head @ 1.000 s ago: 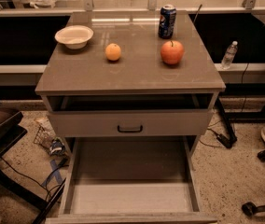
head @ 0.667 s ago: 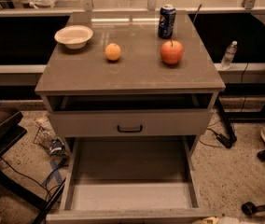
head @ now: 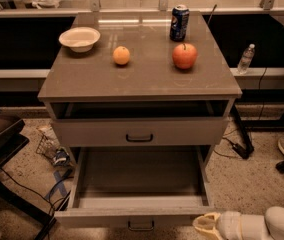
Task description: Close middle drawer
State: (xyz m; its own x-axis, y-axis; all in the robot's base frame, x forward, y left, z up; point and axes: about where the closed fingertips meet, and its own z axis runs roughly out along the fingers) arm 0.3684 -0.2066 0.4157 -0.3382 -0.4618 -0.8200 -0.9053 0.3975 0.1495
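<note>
Jaws beside front-right corner of camera-facing middle drawer [head: 132, 215].

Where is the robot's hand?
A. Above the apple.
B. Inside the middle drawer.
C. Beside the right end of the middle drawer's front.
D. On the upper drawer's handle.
C: the hand is low at the bottom right of the view, next to the right end of the front of the pulled-out middle drawer.
</note>
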